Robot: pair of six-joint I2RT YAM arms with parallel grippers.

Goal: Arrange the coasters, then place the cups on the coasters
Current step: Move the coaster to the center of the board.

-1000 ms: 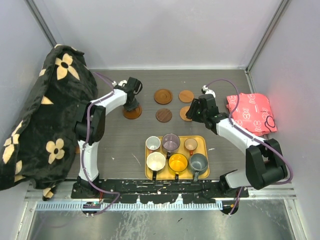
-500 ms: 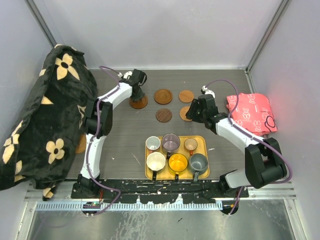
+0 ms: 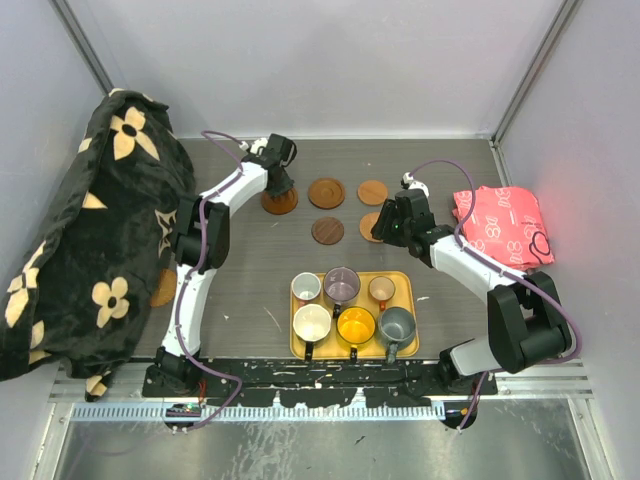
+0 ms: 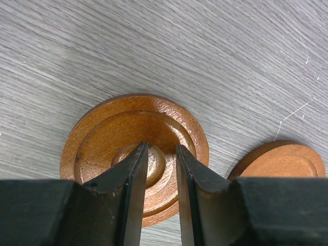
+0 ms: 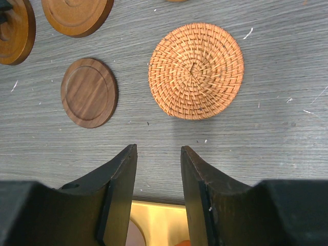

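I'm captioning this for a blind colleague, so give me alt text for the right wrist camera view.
A round woven orange wicker coaster lies on the grey wood-grain table, just beyond the right pincer, which holds nothing. A dark brown rimmed wooden coaster lies to its left.

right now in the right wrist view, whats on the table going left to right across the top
Brown rimmed coaster at the left edge → orange-brown wooden coaster → dark wooden coaster → woven rattan coaster.

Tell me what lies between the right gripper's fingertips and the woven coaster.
Only bare grey tabletop: in the right wrist view nothing sits between the right gripper and the woven coaster.
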